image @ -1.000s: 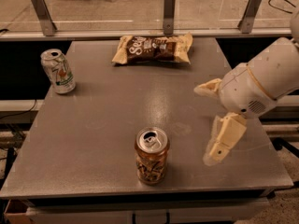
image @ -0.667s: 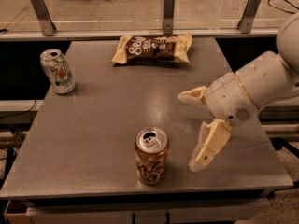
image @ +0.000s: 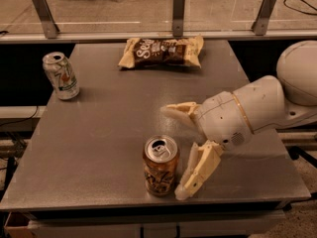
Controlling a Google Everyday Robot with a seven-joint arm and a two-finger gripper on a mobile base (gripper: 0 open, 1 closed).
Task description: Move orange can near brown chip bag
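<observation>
The orange can point(image: 160, 165) stands upright near the front edge of the grey table point(image: 109, 108), silver top with its opening showing. The brown chip bag point(image: 162, 52) lies flat at the table's far edge, a little right of centre. My gripper point(image: 173, 150) comes in from the right, just to the right of the can. It is open. One finger point(image: 178, 110) points left above and behind the can. The other finger point(image: 198, 170) hangs down beside the can's right side, close to it. Nothing is between the fingers.
A silver-white can point(image: 60, 75) with green and red marks stands upright at the table's left edge. A low rail with metal posts point(image: 179, 11) runs behind the table. My white arm point(image: 262, 108) covers the table's right side.
My gripper has moved left and toward the front, from the table's right side to right beside the orange can. The cans and the bag have not moved.
</observation>
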